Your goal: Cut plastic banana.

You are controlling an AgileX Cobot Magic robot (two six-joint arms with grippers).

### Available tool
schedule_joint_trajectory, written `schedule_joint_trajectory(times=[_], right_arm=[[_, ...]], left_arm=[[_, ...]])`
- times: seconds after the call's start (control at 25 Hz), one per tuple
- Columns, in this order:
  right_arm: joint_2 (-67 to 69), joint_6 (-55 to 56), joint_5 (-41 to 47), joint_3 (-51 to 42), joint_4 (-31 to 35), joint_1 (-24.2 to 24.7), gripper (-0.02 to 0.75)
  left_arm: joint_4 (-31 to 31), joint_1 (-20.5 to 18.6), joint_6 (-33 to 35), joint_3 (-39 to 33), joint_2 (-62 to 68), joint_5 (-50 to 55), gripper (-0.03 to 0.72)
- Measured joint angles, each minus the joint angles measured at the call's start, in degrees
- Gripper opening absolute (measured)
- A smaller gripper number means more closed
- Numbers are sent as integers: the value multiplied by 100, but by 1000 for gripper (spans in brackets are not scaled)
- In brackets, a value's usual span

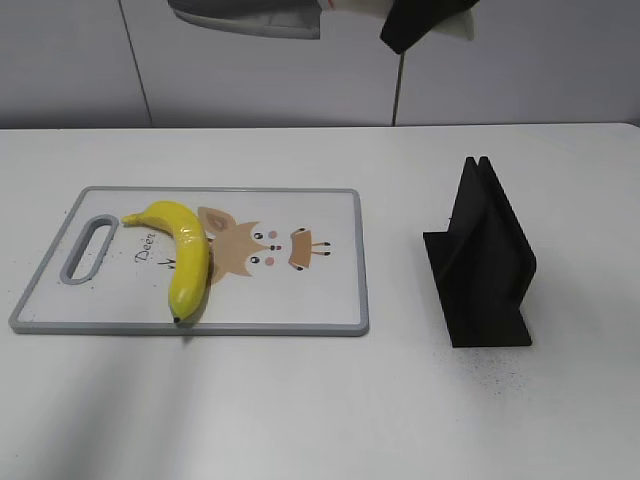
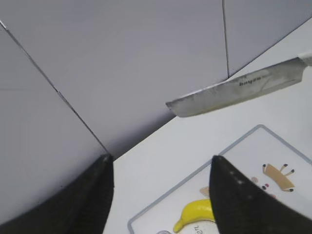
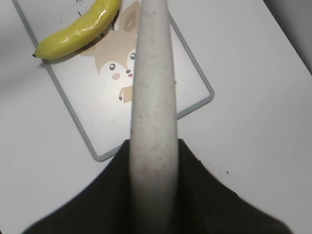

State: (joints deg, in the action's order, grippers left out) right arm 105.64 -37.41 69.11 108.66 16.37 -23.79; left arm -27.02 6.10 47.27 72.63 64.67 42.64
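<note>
A plain white counter (image 1: pixel 300 420) fills the foreground, bare at its near edge. Further in, a grey-rimmed cutting board (image 1: pixel 330 300) printed with a cartoon fox lies on the left, and the plastic banana (image 1: pixel 185 255) rests on its left half, dark tip toward the near rim. A black slotted stand (image 1: pixel 485 265) sits well apart to the right. Grey wall panels (image 1: pixel 250 80) close the back. High above the board, the right tool (image 3: pixel 153 165) clamps a knife (image 2: pixel 234 90) by its pale handle; the left tool (image 2: pixel 161 195) hangs wide open, holding nothing.
</note>
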Motion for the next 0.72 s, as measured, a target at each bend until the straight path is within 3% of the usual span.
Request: schedule_joint_trajectory(times=[0.32, 0.56, 0.72], right_arm=[[-353, 1097, 6, -11, -85, 0, 182], [-462, 1808, 12, -11, -115, 0, 182], [-462, 2165, 12, -11, -120, 0, 182]], left_arm=[[442, 0, -1011, -299, -621, 337, 590], [1459, 0, -2044, -404, -924, 1459, 586], [1724, 0, -2484, -789, -1233, 1556, 576]])
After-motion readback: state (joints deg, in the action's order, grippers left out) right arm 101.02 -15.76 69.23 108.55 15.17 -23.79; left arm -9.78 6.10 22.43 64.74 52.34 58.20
